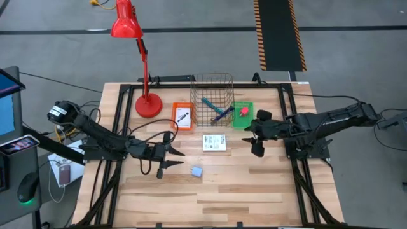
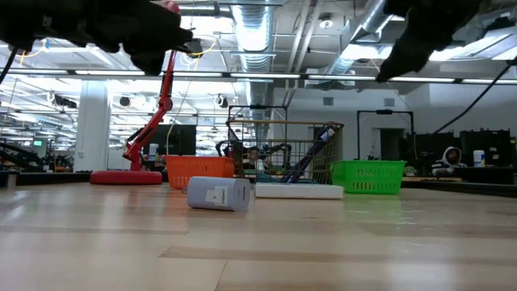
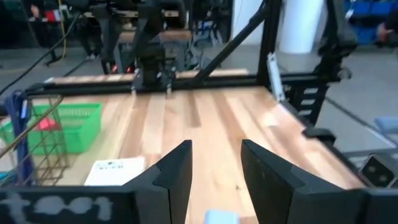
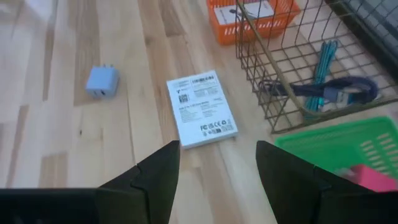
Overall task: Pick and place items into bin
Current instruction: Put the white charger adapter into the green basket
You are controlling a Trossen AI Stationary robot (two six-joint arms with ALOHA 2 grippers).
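Note:
A white printed packet (image 1: 214, 142) lies flat on the table in front of the wire basket (image 1: 212, 98), which holds a blue cable and a teal cable (image 4: 323, 87). A blue-grey block (image 1: 196, 171) lies near the packet. The orange bin (image 1: 182, 116) holds a white card, and the green bin (image 1: 242, 114) holds a pink-red block (image 4: 373, 177). My left gripper (image 1: 178, 158) is open and empty above the table, just left of the blue-grey block (image 3: 222, 216). My right gripper (image 1: 252, 138) is open and empty, above and right of the packet (image 4: 202, 109).
A red desk lamp stands with its base (image 1: 147, 105) at the far left, beside the orange bin. Black frame rails (image 1: 289, 121) run along the table's left, right and far sides. Bare wood (image 1: 222, 197) lies toward the near edge.

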